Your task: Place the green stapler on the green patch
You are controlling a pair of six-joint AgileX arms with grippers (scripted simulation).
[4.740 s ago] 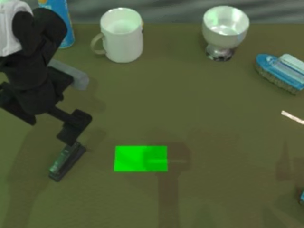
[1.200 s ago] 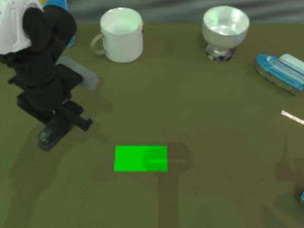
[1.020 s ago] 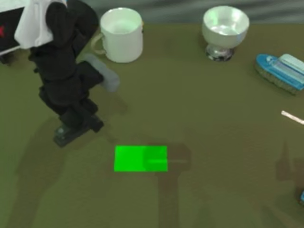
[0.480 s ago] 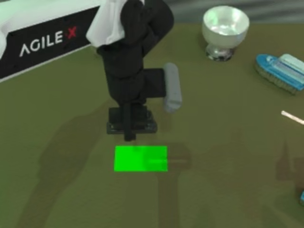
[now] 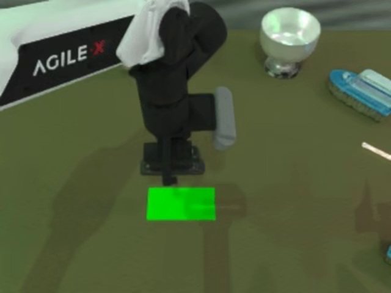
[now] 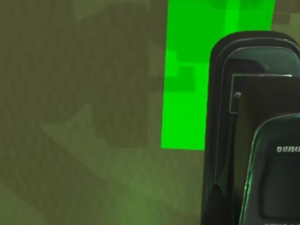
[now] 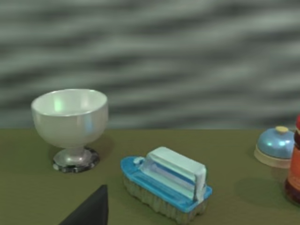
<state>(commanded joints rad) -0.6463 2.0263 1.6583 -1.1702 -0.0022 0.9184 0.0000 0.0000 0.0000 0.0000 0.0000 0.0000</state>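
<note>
Top view: the left arm reaches over the table's middle, its left gripper point(image 5: 169, 166) clamped on the green stapler point(image 5: 171, 166), held just beyond the far edge of the green patch point(image 5: 181, 204). The stapler's long axis runs left-right, parallel to the patch's length. The right arm is out of sight.

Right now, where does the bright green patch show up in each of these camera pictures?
Top view: the green patch lies low and centre-left, just below the left pincer.
Left wrist view: it runs down from the upper edge, beside the green stapler.
Right wrist view: not in it.
Shared landmark: the stapler, next to the patch in both.
</note>
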